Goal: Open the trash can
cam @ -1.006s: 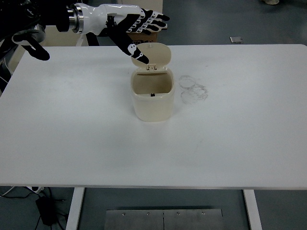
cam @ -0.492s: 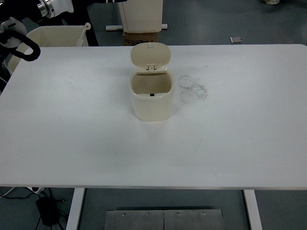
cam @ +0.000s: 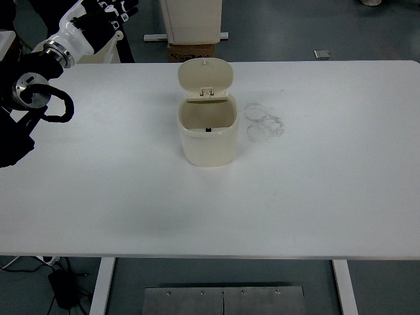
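Fingers [cam: 113,8] of the left hand [cam: 98,20] are cut off by the top-left edge, grip unreadable, well away from the trash can [cam: 207,128]. It sits mid-bench [cam: 315,184], lid [cam: 206,77] flipped up. Faint ring marks [cam: 264,121] alongside; grey floor [cam: 295,29] beyond.

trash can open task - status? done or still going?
Looks done: the trash can stands on the table with its lid tipped up and back, the inside showing. In hand: nothing; the left hand is up at the top left corner, clear of the can. Nothing visibly left.
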Tool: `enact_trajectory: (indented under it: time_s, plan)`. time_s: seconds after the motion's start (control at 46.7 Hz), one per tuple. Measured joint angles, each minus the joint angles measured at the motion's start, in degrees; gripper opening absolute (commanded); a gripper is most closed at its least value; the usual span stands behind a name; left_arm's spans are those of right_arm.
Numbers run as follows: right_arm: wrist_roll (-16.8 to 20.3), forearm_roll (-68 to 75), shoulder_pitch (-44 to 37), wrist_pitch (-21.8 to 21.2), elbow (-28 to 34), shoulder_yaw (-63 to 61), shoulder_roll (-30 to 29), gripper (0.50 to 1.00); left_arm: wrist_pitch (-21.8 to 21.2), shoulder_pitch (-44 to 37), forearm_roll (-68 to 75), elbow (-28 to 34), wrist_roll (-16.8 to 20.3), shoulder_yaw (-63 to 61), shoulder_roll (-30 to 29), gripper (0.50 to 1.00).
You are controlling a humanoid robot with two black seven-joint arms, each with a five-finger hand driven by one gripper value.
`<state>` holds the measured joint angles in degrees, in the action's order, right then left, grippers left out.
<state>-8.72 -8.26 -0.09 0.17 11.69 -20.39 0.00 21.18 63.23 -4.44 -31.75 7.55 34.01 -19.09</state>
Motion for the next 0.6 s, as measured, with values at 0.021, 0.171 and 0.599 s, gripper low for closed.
enact_trajectory:
  time_s: [0.021, 0.171, 0.599]
  plan:
    - [0.0, 0.0, 0.0, 0.0, 0.0, 0.0, 0.0, 0.993, 0.0, -0.5, -0.3, 0.6, 0.0, 0.8, 0.4, 1.000]
    - [0.0, 0.0, 0.0, 0.0, 0.0, 0.0, 0.0, 0.993, 0.0, -2.3, -1.1, 3.3, 1.1, 5.7, 2.1, 1.000]
    - [0.0, -0.2, -0.3, 0.0, 0.0, -0.2, 0.0, 0.993, 0.4, -7.4, -3.6, 11.3, 2.0, 8.9, 8.7, 1.000]
